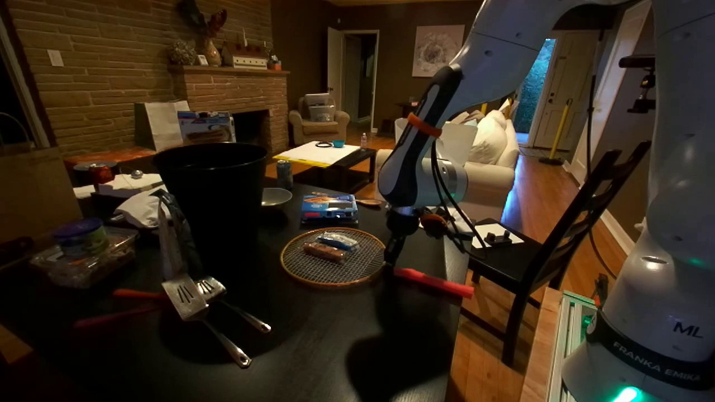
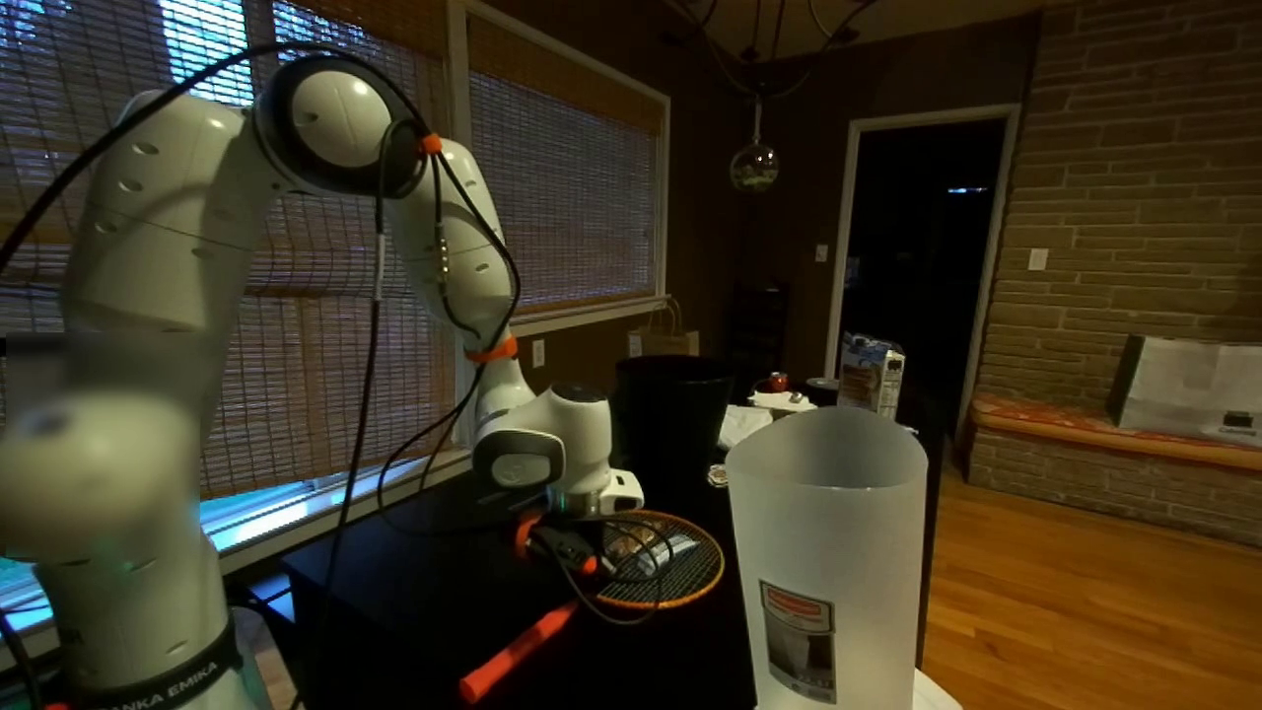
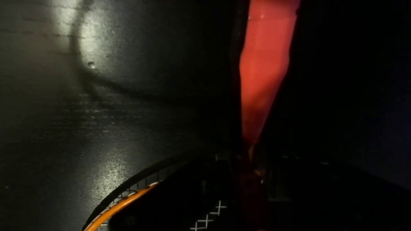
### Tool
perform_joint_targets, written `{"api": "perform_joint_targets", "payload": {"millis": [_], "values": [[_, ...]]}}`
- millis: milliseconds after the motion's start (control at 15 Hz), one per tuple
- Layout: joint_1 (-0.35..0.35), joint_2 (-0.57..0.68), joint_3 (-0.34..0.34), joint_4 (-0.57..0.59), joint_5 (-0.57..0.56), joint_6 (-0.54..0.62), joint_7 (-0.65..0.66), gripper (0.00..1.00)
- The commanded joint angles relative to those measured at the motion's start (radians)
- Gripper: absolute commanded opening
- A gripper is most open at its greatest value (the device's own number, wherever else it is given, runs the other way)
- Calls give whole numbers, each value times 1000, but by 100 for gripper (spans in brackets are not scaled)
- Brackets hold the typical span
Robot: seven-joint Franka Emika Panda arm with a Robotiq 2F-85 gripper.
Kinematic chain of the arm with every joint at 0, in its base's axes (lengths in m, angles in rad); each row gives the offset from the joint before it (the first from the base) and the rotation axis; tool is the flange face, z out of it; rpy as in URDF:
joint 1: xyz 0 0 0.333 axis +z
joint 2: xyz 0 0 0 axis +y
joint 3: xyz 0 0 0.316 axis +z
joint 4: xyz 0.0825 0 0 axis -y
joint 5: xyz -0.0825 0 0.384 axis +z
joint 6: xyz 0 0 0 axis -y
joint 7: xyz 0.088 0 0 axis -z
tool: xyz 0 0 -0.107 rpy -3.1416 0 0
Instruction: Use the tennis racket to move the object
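I'm pointing my gripper (image 1: 391,261) down at the tennis racket (image 1: 360,267), right where its round netted head is meeting the red handle (image 1: 434,283). The jaws are pinching it (though the wrist view is giving me mostly black down there). The brownish packet (image 1: 324,252) is lying on the netted face, alongside the bluish packet (image 1: 338,240). In an exterior view, a blue box (image 1: 329,210) is sitting just behind the racket on the dark table (image 1: 318,346).
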Motion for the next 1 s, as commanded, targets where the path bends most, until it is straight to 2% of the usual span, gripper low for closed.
{"api": "perform_joint_targets", "payload": {"millis": [0,267,667,933], "values": [[-56,2,65,9,38,23,-60,3],[-108,-5,119,5,39,37,-79,3],[-228,-13,244,3,70,52,-134,3],[-289,-18,302,-2,73,57,-147,3]]}}
